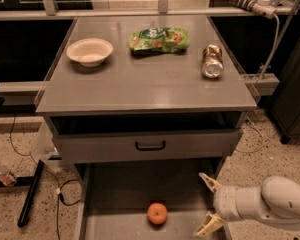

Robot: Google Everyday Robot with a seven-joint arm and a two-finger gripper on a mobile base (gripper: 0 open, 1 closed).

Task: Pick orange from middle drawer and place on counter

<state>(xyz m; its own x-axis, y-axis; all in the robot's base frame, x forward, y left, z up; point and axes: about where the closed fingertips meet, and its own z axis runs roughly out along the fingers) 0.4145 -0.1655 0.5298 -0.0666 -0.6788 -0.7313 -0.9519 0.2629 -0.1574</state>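
The orange (157,213) lies on the flat grey floor of the pulled-out middle drawer (120,194), near its front centre. My gripper (207,204) hangs over the drawer's right side, a hand's width to the right of the orange, on its white arm (262,204). Its two cream fingers are spread wide apart and hold nothing. The counter (150,79) is the grey tabletop above the drawer.
On the counter stand a white bowl (89,51) at the left, a green snack bag (158,39) in the middle and a can on its side (212,61) at the right. A closed drawer front with a black handle (150,145) sits above the open drawer. Cables lie on the floor at the left.
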